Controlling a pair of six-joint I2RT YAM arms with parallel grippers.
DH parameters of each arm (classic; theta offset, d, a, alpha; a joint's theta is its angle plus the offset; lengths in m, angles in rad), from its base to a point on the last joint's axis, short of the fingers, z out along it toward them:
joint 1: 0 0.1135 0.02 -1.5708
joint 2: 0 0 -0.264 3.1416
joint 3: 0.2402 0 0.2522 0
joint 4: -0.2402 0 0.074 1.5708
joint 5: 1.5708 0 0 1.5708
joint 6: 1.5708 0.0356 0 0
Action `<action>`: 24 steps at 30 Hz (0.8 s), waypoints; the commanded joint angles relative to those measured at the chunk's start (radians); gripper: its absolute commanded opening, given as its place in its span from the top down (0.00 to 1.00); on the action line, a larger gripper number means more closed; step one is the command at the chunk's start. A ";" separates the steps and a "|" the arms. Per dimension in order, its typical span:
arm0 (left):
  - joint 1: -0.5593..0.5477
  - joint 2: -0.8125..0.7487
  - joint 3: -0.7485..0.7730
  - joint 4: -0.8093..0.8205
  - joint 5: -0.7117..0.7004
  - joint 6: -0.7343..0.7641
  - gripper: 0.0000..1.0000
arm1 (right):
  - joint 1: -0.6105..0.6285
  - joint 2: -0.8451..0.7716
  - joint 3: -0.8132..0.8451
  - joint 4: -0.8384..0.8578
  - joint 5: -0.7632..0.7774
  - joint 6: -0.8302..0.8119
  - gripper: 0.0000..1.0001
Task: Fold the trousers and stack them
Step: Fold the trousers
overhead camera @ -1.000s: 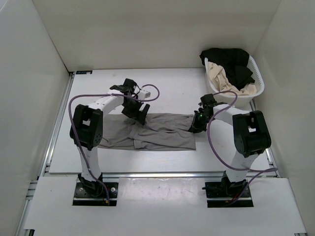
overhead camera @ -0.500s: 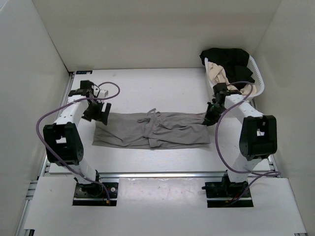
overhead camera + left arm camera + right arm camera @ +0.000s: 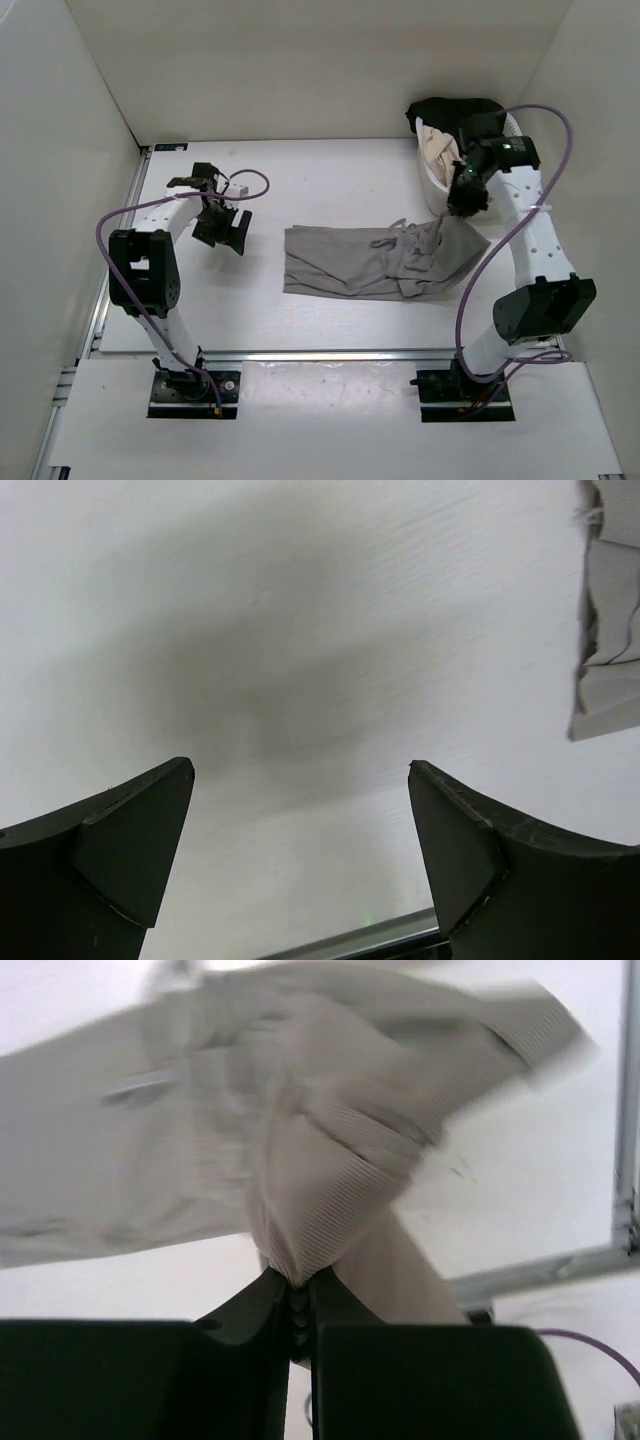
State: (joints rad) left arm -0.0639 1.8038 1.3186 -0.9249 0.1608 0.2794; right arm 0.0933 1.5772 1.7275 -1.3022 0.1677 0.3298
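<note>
Right gripper pinches the trousers at their raised 3 o'clock end. Left gripper gapes wide, holding nothing, over the table, cloth edge well off at its 3 o'clock.

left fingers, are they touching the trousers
Apart. The left wrist view shows the left fingers open over the table, with a clear gap to the trousers.

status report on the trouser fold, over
Left gripper open, holding nothing. Right gripper shut on trousers, one end raised, rest rumpled on table. Laundry basket close beside right gripper.
</note>
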 commanded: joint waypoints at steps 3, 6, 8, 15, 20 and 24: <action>-0.056 0.014 0.016 0.060 0.187 -0.014 0.00 | 0.372 0.111 0.245 -0.180 0.097 0.225 1.00; -0.085 0.014 0.001 0.084 0.268 -0.003 0.00 | 0.540 0.199 0.274 -0.171 0.150 0.355 1.00; -0.100 0.043 -0.012 0.115 0.302 -0.003 0.00 | 0.644 0.239 0.259 -0.105 0.165 0.465 1.00; -0.157 0.195 0.031 0.150 0.348 -0.023 0.00 | 0.818 0.544 0.426 0.086 0.145 0.650 1.00; -0.169 0.249 0.079 0.159 0.335 -0.032 0.00 | 0.855 0.690 0.544 0.161 0.112 0.708 1.00; -0.169 0.272 0.105 0.159 0.335 -0.032 0.00 | 0.864 0.640 0.462 0.198 0.237 0.822 1.00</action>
State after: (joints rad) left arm -0.2157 2.0216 1.4239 -0.8150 0.4915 0.2173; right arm 0.9516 2.2929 2.2002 -1.1721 0.3138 1.0435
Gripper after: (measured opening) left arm 0.998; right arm 0.081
